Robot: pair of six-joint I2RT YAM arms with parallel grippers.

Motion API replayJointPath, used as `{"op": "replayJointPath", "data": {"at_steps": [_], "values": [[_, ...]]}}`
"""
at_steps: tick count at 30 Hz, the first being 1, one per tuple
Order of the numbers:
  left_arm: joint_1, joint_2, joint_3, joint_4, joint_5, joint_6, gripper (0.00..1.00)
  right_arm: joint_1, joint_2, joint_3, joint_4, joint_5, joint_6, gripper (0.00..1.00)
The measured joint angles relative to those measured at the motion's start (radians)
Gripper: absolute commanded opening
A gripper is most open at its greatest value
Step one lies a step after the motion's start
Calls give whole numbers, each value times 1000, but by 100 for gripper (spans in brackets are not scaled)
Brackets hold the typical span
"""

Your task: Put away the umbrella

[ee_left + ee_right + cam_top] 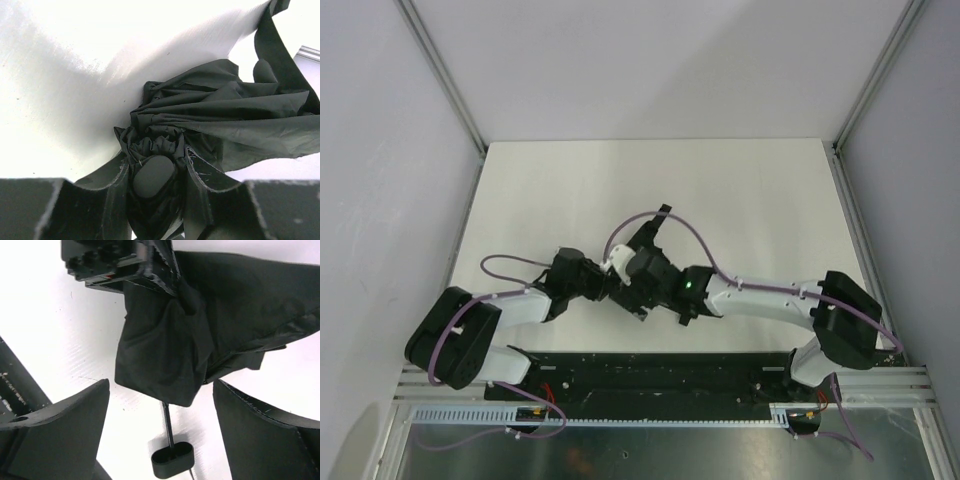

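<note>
The umbrella (225,115) hung above the middle of the desk (540,190), where both arms met, its loose canopy trailing toward one o'clock in the top view. The left fingers (205,185) were clamped on it at the bunched fabric around a rounded black cap (150,175). The right fingers (65,430) stood wide apart, holding nothing, with the drooping cloth just beyond them at twelve o'clock in their own camera. A thin stem with a chunky oval handle (172,456) dangled beneath the cloth.

It looked light, but limp and probably slippery. The fabric would likely slide and spill, and the thin ribs seemed easy to bend. The firm core near the cap looked the better hold, since a loose fold would likely pull free.

No bag, sleeve or bin showed in any view.
</note>
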Motion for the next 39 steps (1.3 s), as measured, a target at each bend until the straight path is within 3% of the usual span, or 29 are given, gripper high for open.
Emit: {"op": "replayJointPath", "data": {"at_steps": [6, 14, 18, 24, 26, 27, 28, 32, 33, 35, 39], "values": [[4, -10, 24, -79, 16, -11, 0, 169, 36, -69, 113, 260, -87, 83], [16, -9, 33, -124, 45, -34, 0, 143, 196, -77, 317, 307, -245, 69], [21, 8, 42, -134, 66, -47, 0, 90, 254, -77, 365, 229, -257, 51], [30, 43, 88, -170, 79, -50, 0, 26, 279, -60, 351, 86, -206, 8], [34, 51, 105, -187, 78, -49, 0, 0, 287, -31, 311, 30, -195, 2], [38, 53, 114, -197, 78, -43, 3, -13, 294, -11, 284, -3, -186, 1], [41, 56, 121, -207, 74, -42, 14, -31, 304, 13, 256, -41, -170, 0], [49, 57, 146, -239, 64, -16, 81, -87, 325, 61, 196, -178, -127, 0], [53, 57, 150, -244, 65, -2, 90, -101, 330, 68, 191, -215, -111, 0], [64, 41, 159, -240, 86, 18, 97, -130, 341, 82, 191, -288, -70, 0], [92, -14, 152, -279, 90, 72, 99, -182, 366, 95, 196, -420, -14, 0]]}}
